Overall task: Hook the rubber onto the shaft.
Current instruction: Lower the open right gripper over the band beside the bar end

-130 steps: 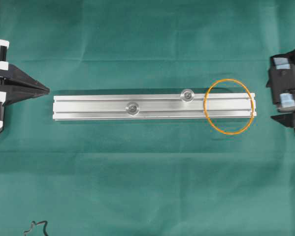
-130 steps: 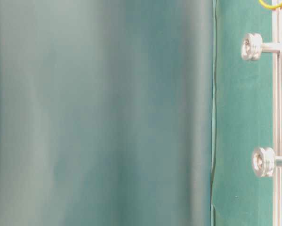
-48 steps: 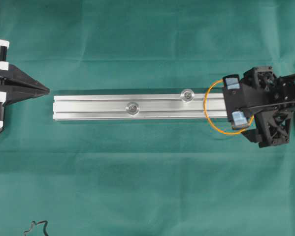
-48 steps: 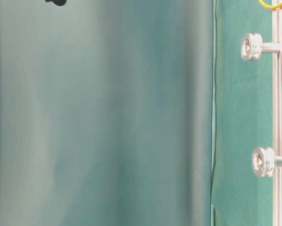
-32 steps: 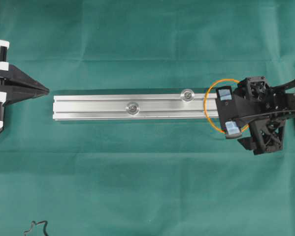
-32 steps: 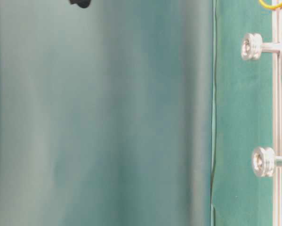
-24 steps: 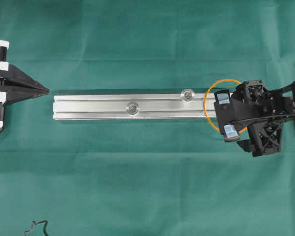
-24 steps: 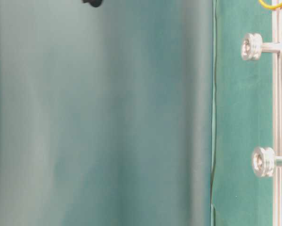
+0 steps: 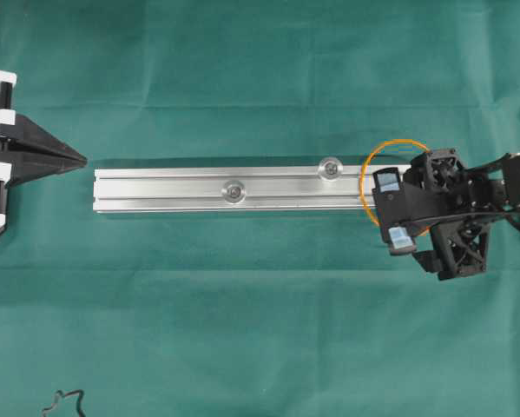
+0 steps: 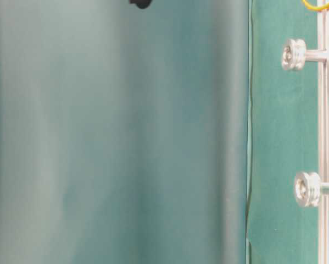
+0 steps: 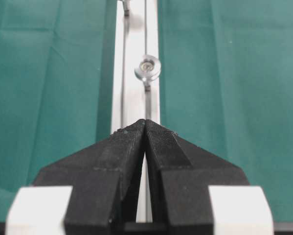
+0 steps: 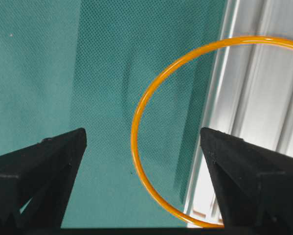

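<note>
1. A long silver aluminium rail [image 9: 242,189] lies lengthwise across a green cloth-covered table [image 9: 260,330].
2. Two short silver shafts with grooved round heads stand up from the rail: one near its middle [image 9: 234,190], the other further toward the right end [image 9: 331,168].
3. The thin orange rubber band [image 9: 366,187] lies draped over the rail's right end, resting on the rail and the cloth, well apart from both shafts and hooked on neither.
4. The black right gripper [image 9: 393,211] hangs over that end with its jaws spread wide; in the right wrist view the band [image 12: 136,147] sits between the two fingers, touching neither.
5. The black left gripper [image 9: 79,159] sits just beyond the rail's left end, jaws pressed together and holding nothing.
6. A dark squiggly cord [image 9: 62,404] lies at the table's lower left edge.
</note>
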